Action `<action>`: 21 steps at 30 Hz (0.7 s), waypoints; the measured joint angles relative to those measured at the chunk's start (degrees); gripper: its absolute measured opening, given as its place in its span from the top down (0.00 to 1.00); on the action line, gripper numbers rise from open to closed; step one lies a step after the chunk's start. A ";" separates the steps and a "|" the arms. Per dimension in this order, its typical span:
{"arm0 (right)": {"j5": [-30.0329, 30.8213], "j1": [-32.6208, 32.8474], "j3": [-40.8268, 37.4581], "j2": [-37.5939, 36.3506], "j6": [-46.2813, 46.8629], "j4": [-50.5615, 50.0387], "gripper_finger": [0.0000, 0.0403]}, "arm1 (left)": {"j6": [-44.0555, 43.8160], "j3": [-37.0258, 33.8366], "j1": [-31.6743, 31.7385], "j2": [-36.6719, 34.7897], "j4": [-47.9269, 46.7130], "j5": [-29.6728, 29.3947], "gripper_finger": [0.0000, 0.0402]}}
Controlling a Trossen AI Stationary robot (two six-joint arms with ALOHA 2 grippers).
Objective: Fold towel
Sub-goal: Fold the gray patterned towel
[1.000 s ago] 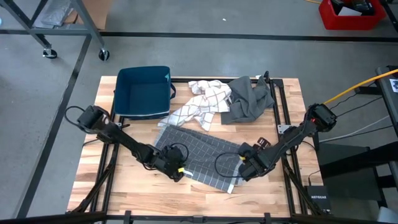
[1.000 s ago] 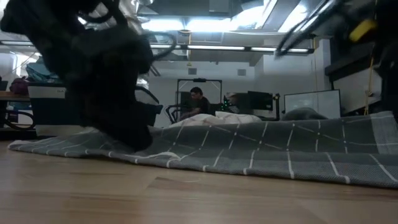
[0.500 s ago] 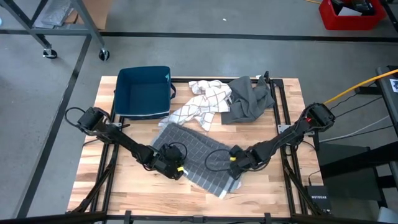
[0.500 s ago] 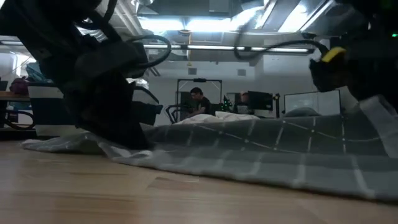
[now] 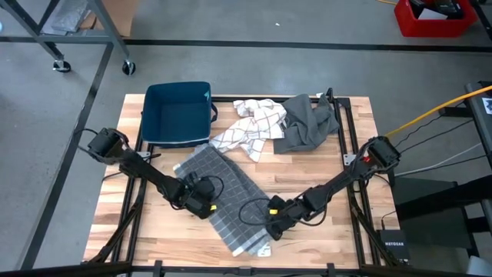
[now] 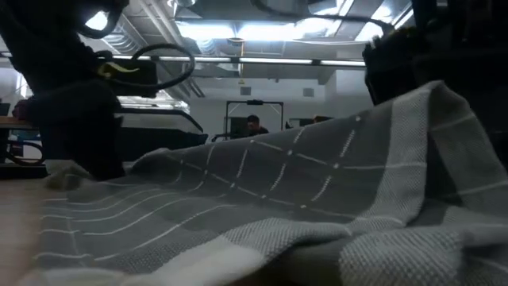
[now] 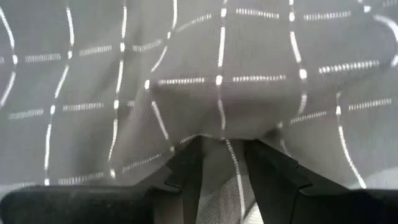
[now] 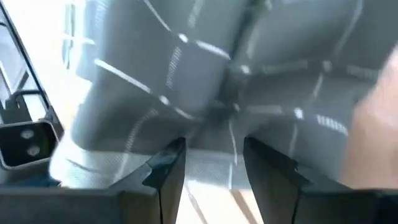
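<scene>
The left hand (image 5: 201, 205), low and left of centre in the overhead frame, was clenched on one edge of the grey checked towel (image 5: 219, 196), and the right hand (image 5: 270, 228), lower and a little right of centre, gripped the opposite edge, each wrist camera showing cloth pinched between the fingers (image 7: 186, 171). Between them the towel lay on the wooden worktop (image 5: 323, 165) as a long strip running from upper left to lower right, its far end near the blue bin (image 5: 177, 113). With both hands about equally close to it, the coming fold would likely turn on carrying the held edges across that long axis, away from the white checked cloth (image 5: 247, 128) and the dark grey cloth (image 5: 306, 123) heaped toward the top of the frame.
</scene>
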 joint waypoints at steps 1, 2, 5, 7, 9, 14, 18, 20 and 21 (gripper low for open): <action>1.17 -0.10 0.67 -0.09 -0.96 0.03 0.58 | -0.14 -0.07 -0.27 -1.16 -0.09 0.56 0.71; 2.16 -0.13 1.23 -0.52 -2.03 0.12 0.58 | -0.25 -0.24 -0.60 -2.43 -0.47 0.94 0.71; 4.90 -0.26 3.16 -2.05 -4.70 -0.59 0.58 | -0.56 0.01 -2.02 -7.65 0.98 0.70 0.71; 5.87 -0.26 4.34 -3.19 -6.45 -3.48 0.58 | -0.60 0.00 -3.03 -10.56 1.06 0.58 0.71; 6.81 -0.17 6.22 -4.13 -9.15 -8.09 0.58 | -0.15 -0.06 -4.18 -12.82 2.23 0.57 0.71; 9.21 -0.15 12.51 -5.05 -19.45 -26.66 0.58 | 3.78 0.01 -6.81 -14.55 7.98 0.27 0.71; 9.76 -0.15 14.91 -5.05 -29.47 -31.09 0.58 | 8.77 0.01 -8.05 -12.66 12.86 0.65 0.71; 9.50 -0.15 14.99 -5.02 -32.40 -29.91 0.58 | 9.85 0.05 -8.00 -11.42 15.11 0.54 0.71; 8.93 -0.15 15.02 -5.01 -33.42 -29.02 0.58 | 10.46 0.05 -7.96 -10.63 16.14 0.39 0.71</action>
